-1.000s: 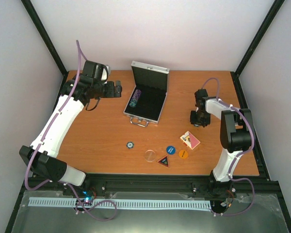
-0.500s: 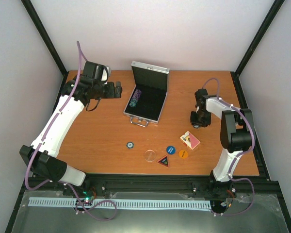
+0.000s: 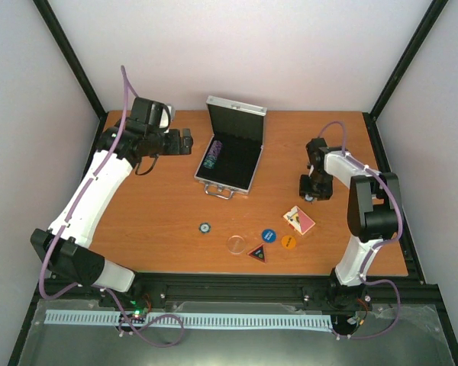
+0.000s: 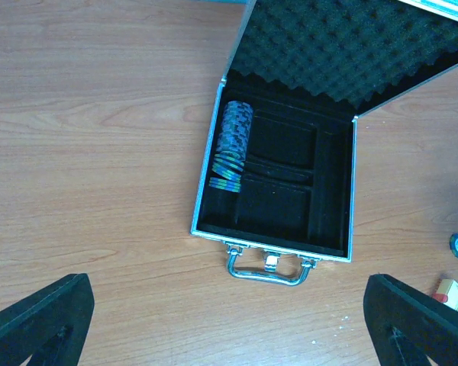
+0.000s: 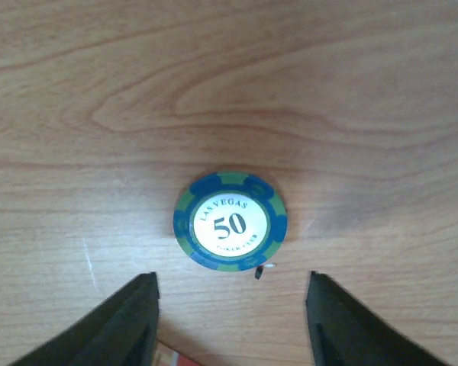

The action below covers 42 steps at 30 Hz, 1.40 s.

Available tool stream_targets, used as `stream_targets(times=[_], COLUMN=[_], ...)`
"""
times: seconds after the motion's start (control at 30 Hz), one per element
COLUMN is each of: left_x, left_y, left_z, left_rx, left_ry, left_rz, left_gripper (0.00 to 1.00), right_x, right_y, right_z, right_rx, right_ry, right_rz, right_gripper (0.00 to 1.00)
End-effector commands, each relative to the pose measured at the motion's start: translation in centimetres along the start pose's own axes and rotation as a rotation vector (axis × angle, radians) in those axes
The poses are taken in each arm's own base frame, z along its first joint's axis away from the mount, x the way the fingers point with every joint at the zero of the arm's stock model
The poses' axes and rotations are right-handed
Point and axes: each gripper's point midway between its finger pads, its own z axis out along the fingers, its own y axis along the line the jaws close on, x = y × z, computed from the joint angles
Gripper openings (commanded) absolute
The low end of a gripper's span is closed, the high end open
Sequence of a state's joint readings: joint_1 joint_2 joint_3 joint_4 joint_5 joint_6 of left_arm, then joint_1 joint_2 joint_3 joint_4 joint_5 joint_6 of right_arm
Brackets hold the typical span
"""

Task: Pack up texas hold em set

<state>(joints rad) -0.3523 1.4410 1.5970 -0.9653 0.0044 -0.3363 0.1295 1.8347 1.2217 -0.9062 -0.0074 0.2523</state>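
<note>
The silver case [image 3: 227, 169] lies open at the table's middle back, its foam-lined lid [image 3: 237, 114] raised. A row of poker chips [image 4: 233, 145] partly fills its left slot. My left gripper [image 3: 185, 142] hovers left of the case, open and holding nothing; the case handle [image 4: 267, 267] shows ahead of its fingers [image 4: 42, 320]. My right gripper [image 5: 233, 305] points down at the right of the table, open, with a blue-green "50" chip [image 5: 230, 222] flat on the wood just beyond its fingertips. The red-backed card deck [image 3: 299, 220] lies close by.
Near the front lie a blue round button [image 3: 269, 235], an orange one [image 3: 288, 242], a clear disc [image 3: 236, 244], a dark triangular button [image 3: 258, 252] and a lone chip [image 3: 204, 227]. Black frame posts bound the table at both sides.
The right wrist has shifted slightly over the chip. The left arm and the case have not moved.
</note>
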Motion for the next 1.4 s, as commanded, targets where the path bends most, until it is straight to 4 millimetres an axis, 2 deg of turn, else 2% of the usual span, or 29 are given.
stream_targets(times=[0.0, 0.2, 0.63, 0.83, 1.0, 1.1, 1.37], left_x=[-0.8, -0.9, -1.0, -0.8, -0.7, -0.7, -0.7], left_y=[0.0, 0.2, 0.4, 0.4, 0.5, 0.5, 0.5], left_z=[-1.2, -1.5, -1.8, -1.8, -1.8, -1.8, -1.7], left_rx=[0.013, 0.006, -0.002, -0.003, -0.003, -0.004, -0.002], left_ry=[-0.045, -0.053, -0.060, -0.056, -0.057, -0.057, -0.057], left_rz=[-0.015, -0.021, -0.027, -0.029, -0.031, -0.032, -0.032], left_gripper=[1.00, 1.00, 1.00, 1.00, 1.00, 1.00, 1.00], right_x=[-1.5, -1.8, -1.1, -0.4, 0.1, 0.5, 0.6], right_y=[-0.1, 0.1, -0.3, -0.7, -0.9, -1.1, -1.1], right_z=[-1.3, 0.8, 3.3, 3.9, 4.5, 4.8, 4.8], right_rx=[0.021, 0.014, 0.036, 0.052, 0.059, 0.066, 0.065], right_ry=[-0.045, -0.006, 0.023, 0.035, 0.050, 0.062, 0.060], right_rz=[-0.001, -0.005, 0.011, 0.010, 0.008, 0.006, 0.007], right_gripper=[0.58, 0.61, 0.57, 0.46, 0.25, 0.07, 0.03])
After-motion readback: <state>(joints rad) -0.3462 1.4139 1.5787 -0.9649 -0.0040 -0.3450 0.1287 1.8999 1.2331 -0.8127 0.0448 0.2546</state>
